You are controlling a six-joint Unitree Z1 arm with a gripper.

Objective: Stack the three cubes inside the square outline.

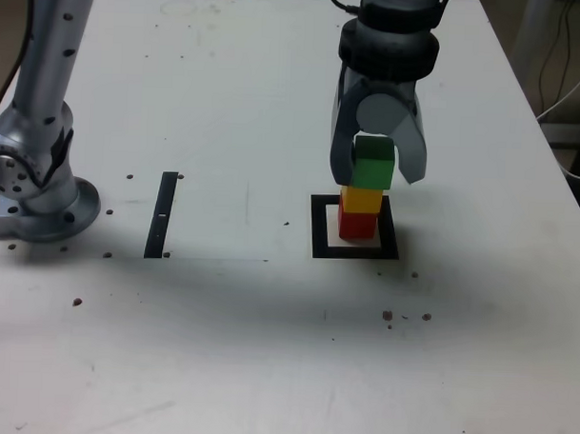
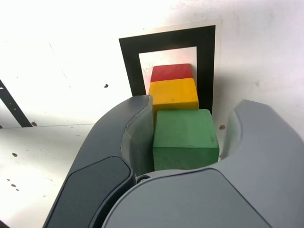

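Narrow black strip (image 1: 162, 214) lies flat on the white table (image 1: 219, 348), well off to the exterior view's left of the pincer, beside the arm's grey base (image 1: 43, 204). Pincer (image 1: 377, 172) hangs straight down over the square outline (image 1: 354, 252). Green cube (image 1: 373, 164) sits between its two jaws, on top of the yellow cube (image 1: 361, 200), which rests on the red cube (image 1: 357, 224); red stands on the white centre of the outline. Stack is directly below the pincer. Jaws partly spread: in the wrist view one jaw lies against or just beside one side of the green cube (image 2: 185, 137), the other jaw stands clear of it with a visible gap. So not clamped, a narrow-to-middling opening around the cube. Exterior view shows the stack's height and that the cubes sit roughly square on each other, green a shade offset. Wrist view (image 2: 187, 156) shows what that hides: the gap at the jaw, and the yellow (image 2: 174, 95) and red (image 2: 172, 72) tops stepping away within the outline (image 2: 129, 61).
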